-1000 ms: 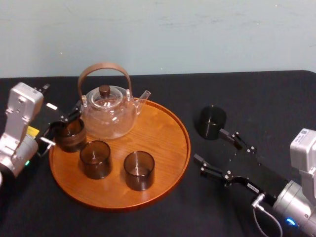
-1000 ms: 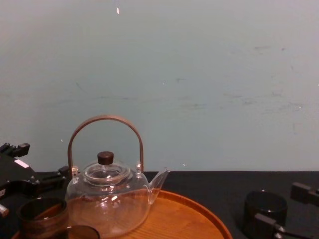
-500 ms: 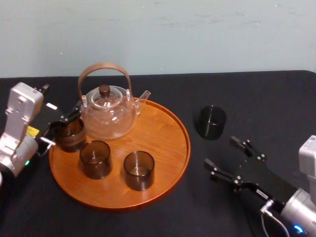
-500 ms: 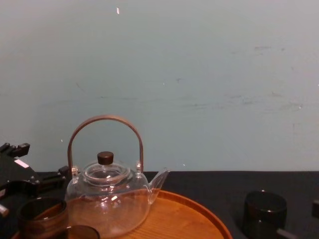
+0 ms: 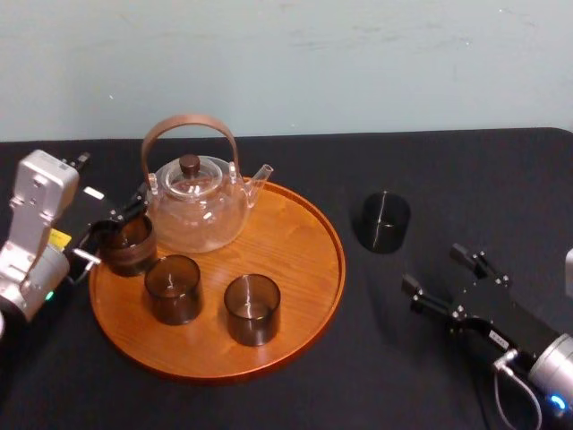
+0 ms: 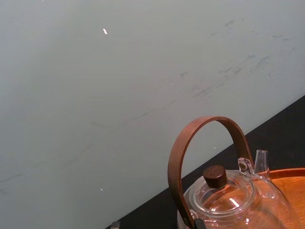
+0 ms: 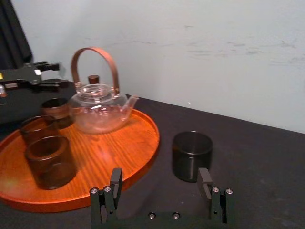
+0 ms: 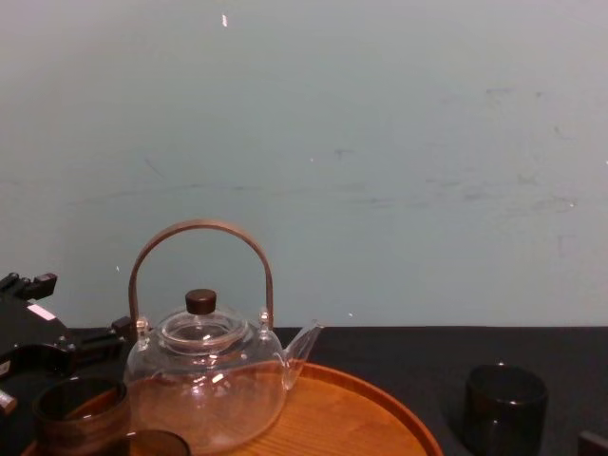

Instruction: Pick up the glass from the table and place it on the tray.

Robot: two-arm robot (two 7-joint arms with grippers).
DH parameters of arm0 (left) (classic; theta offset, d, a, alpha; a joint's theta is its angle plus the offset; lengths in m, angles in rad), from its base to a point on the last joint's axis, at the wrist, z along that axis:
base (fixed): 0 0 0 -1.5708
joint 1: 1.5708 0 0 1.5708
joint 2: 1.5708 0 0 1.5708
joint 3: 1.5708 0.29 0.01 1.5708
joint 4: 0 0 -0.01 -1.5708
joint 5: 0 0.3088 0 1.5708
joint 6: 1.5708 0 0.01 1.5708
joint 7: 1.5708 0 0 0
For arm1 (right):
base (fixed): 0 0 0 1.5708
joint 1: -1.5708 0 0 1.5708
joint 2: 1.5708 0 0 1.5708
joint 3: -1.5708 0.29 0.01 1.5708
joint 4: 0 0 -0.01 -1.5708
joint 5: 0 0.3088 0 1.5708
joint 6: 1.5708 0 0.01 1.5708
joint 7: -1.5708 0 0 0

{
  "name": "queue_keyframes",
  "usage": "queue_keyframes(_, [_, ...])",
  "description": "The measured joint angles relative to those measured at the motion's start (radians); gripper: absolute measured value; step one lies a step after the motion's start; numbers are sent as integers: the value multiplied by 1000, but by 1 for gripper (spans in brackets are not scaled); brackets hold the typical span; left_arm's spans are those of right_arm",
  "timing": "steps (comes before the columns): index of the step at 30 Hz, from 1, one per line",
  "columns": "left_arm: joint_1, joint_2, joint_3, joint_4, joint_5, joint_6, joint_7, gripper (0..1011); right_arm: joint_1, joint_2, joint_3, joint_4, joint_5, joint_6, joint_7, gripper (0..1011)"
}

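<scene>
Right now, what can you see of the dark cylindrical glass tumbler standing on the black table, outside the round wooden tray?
The dark, nearly black cylindrical glass tumbler is short and straight-sided, without handle, its open mouth up. It stands upright on the black table, to the right of the round orange-brown wooden tray, apart from its rim. Nothing touches it but the table. The open right hand points toward it from nearer the robot.

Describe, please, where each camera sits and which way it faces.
Head view: high, looking down at tray, teapot, glass; left end effector, right end effector.
Left wrist view: beside the teapot, facing the wall.
Right wrist view: behind its open end effector, facing the glass.
Chest view: low, facing forward; left end effector lower left.
Head and right wrist share tray, teapot, glass.
</scene>
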Motion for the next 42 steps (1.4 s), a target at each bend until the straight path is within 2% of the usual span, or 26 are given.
queue_keyframes(11, [0, 0, 0, 0, 0, 0, 0, 1001, 84, -16, 6, 82, -13, 29, -15, 1002])
queue_keyframes(20, [0, 0, 0, 0, 0, 0, 0, 1001, 166, -35, -7, 154, -34, 54, -21, 1002])
queue_keyframes(42, [0, 0, 0, 0, 0, 0, 0, 1001, 165, -34, -9, 154, -32, 54, -15, 1002])
